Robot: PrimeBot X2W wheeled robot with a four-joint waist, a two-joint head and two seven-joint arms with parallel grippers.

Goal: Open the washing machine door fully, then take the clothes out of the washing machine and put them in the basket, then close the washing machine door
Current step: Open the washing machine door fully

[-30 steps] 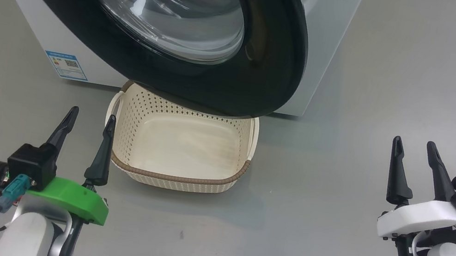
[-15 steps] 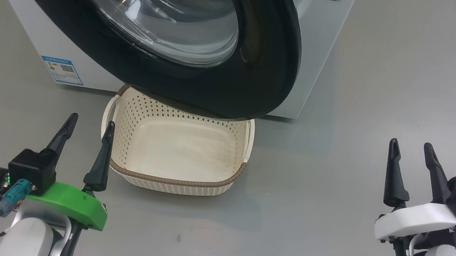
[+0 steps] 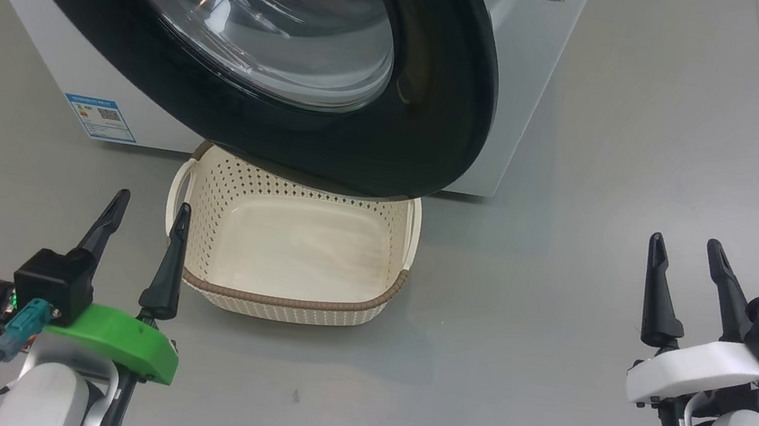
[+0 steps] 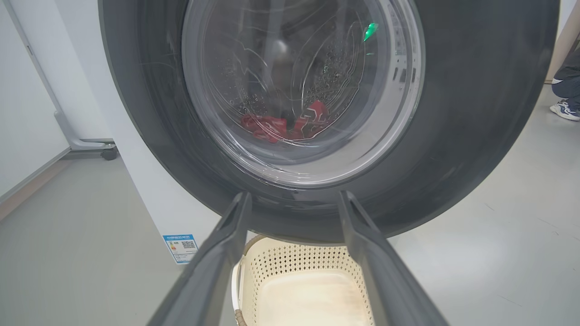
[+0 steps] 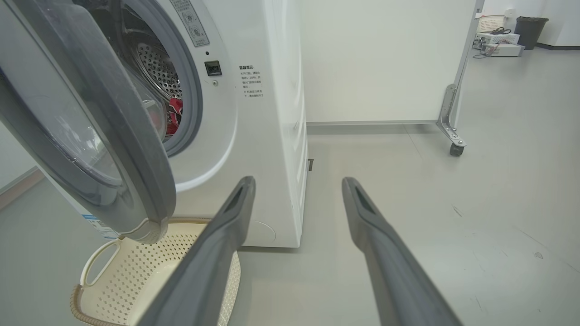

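The basket (image 3: 286,300) is set under the half-open washing machine door (image 3: 446,100) so the red clothes (image 4: 267,127), kept inside, can be dropped in; the left gripper (image 3: 152,202) and right gripper (image 3: 685,242) are held wide, empty

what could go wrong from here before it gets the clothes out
1. The washing machine door is only partly open and hangs over the back of the basket; swinging it wider might scrape or shift the basket.
2. The clothes lie inside the washing machine, behind the door; reaching in early could jam an arm against it.
3. The open left gripper sits close beside the basket's handle and could nudge it.
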